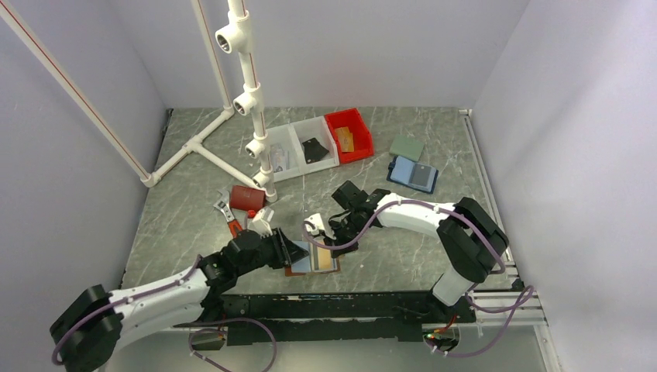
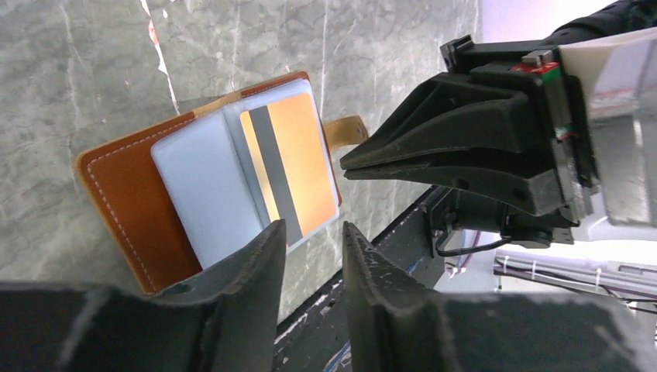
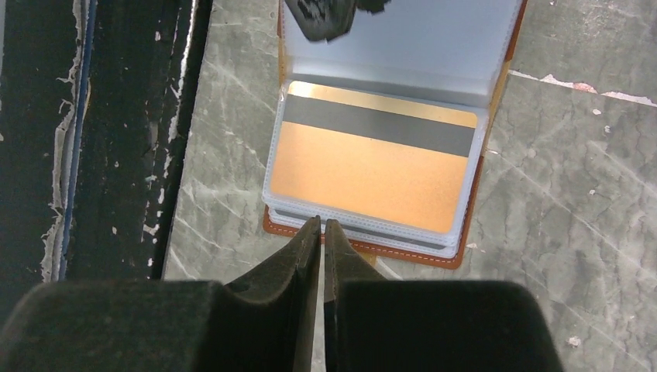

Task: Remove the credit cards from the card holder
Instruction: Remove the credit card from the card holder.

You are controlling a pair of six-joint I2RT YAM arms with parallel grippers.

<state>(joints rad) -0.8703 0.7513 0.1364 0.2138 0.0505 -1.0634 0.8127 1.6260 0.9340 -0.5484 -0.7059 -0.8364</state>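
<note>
**Operator:** Black plastic first: my right fingers [image 3: 298,263] are closed to a hairline slit. Their tips hover just above the near edge of the brown leather card holder [image 2: 128,201], which lies open on the grey marbled worktop [image 3: 565,194], close to its near edge. They do not nip that edge.

**Spotter:** And the card?

**Operator:** Straight ahead of those tips is a gold plastic card with a dark stripe [image 3: 372,174]. It sits inside a clear plastic sleeve [image 3: 465,229], with its long axis running across my line of approach.

**Spotter:** The left arm?

**Operator:** Beyond the card a pale sleeve leaf [image 3: 403,46] stands up. My left fingers [image 2: 256,271] come in from the opposite side, partly open and holding nothing.

**Spotter:** So which one pulls?

**Operator:** The right is nearer, I judge, but it faces a long side of the card. I can't see where the sleeve opens, so the draw direction is unsettled.
</note>
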